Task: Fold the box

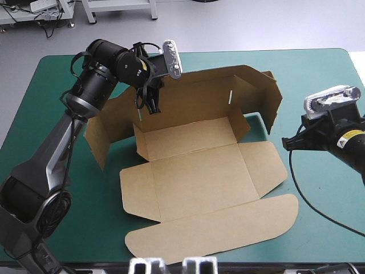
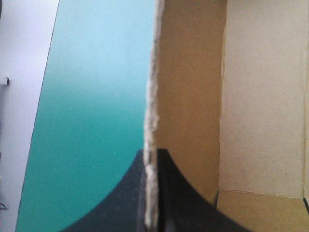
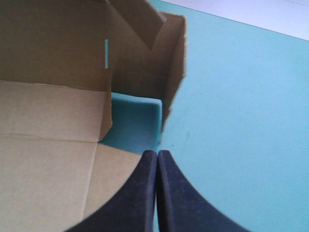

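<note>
The box (image 1: 197, 171) is lying mid-way on the table (image 1: 319, 80), base and lid flat, far wall standing. The left gripper (image 1: 149, 104) is pinching that wall's top edge, jaws nearly closed on board. The right gripper (image 1: 292, 141) is hovering beside the box, jaws together, empty. Wall-raising looks to be in hand; next, the side walls probably need lifting and the flaps tucking.

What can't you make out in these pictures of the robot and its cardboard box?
- High view: the table behind the raised back wall of the box, hidden by that wall.
- Left wrist view: most of the box, cut off by the edges beyond the wall the left hand pinches.
- Right wrist view: the board under the right hand, covered by the hand itself.
</note>
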Robot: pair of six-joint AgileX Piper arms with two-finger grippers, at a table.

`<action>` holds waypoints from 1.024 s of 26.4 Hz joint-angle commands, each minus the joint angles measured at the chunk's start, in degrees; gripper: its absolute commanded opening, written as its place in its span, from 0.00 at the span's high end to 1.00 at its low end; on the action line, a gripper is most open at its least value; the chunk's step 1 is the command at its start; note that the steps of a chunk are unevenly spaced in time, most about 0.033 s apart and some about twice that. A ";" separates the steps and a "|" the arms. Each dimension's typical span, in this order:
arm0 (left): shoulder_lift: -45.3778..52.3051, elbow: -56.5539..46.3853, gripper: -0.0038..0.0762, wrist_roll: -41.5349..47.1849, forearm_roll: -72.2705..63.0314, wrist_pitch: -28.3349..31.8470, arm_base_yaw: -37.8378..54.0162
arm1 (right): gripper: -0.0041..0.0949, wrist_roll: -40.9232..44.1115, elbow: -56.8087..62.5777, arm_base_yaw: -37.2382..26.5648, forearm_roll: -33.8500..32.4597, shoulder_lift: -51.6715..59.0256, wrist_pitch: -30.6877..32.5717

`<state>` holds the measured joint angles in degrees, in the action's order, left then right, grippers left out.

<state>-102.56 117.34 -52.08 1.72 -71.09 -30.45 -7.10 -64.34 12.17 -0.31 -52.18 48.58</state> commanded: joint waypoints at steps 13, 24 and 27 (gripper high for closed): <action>3.03 -13.17 0.96 -15.86 -4.48 19.92 -1.89 | 0.98 2.18 -16.60 -0.13 -6.15 -11.79 -0.50; 3.58 -13.28 0.96 -21.26 -7.46 24.44 -1.41 | 0.98 -4.60 -34.70 -5.05 0.65 -28.21 5.15; 3.58 -13.28 0.96 -21.26 -7.73 24.72 -1.38 | 0.98 -12.52 -41.71 -13.11 16.25 -35.06 11.00</action>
<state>-101.38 103.03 -73.22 -3.80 -47.81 -31.64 -15.15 -100.80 3.03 8.35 -85.68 59.03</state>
